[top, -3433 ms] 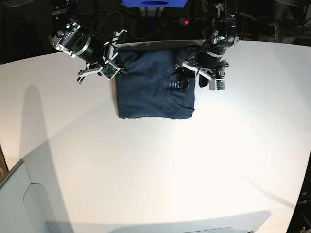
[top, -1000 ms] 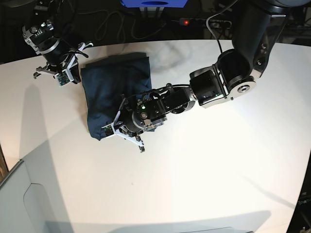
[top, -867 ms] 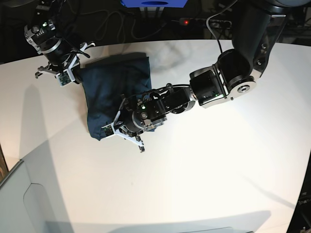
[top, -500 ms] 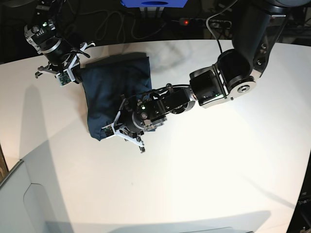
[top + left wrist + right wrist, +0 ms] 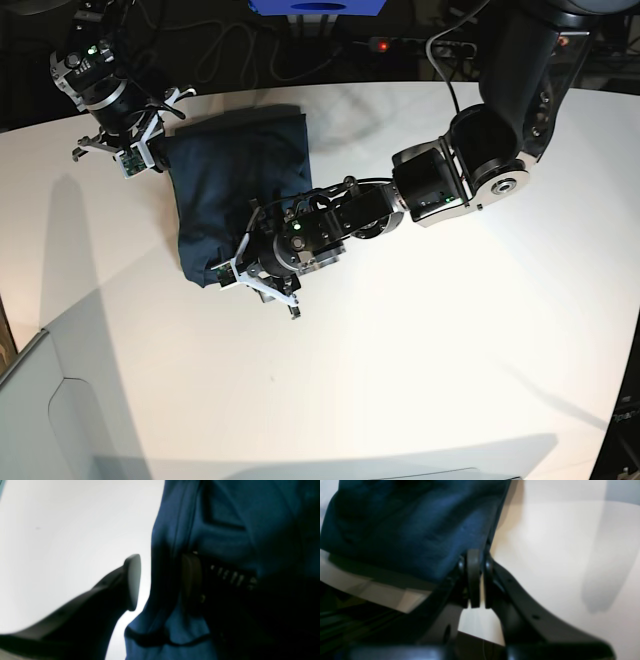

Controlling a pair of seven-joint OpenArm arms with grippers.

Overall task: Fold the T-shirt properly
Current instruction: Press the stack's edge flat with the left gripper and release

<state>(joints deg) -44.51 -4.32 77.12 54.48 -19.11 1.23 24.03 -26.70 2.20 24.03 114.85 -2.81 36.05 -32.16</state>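
Observation:
The dark navy T-shirt [image 5: 238,185] lies folded into a narrow stack on the white table [image 5: 450,350], left of centre. My left gripper [image 5: 260,285] reaches across to the stack's near right corner. In the left wrist view this gripper [image 5: 161,580] is open, with the shirt's [image 5: 225,517] edge hanging loose between its spread fingers [image 5: 132,580]. My right gripper [image 5: 140,158] sits at the stack's far left corner. In the right wrist view it [image 5: 475,580] is shut, with the T-shirt's [image 5: 407,525] hem running into its tips.
A grey bin [image 5: 40,410] stands at the near left corner of the table. A blue object [image 5: 315,8] and cables lie behind the table's far edge. The left arm's thick links [image 5: 450,180] stretch across the middle of the table.
My left gripper has partly closed and moved a long way to the shirt's near corner. The right gripper has stayed shut at the far left corner.

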